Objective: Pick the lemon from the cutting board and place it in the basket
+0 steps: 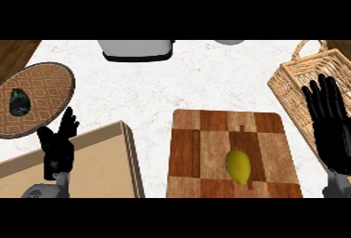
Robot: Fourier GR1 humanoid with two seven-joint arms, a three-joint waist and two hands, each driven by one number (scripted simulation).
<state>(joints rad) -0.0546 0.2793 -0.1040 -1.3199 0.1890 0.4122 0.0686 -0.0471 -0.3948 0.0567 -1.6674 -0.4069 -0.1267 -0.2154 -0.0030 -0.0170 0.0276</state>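
A yellow lemon (238,166) lies on the wooden checkered cutting board (205,139), toward its near side. A wicker basket (302,76) stands at the right edge of the counter, beyond the board. My right hand (330,125) is raised at the right with straight fingers, open, in front of the basket's near side and to the right of the board. It touches nothing. My left hand (57,144) rests open at the lower left, fingers up, over a cardboard box.
A tan cardboard box (103,158) lies at the lower left beside the board. A round patterned plate (41,93) with a dark avocado (20,102) sits at the far left. A grey appliance (136,49) stands at the back.
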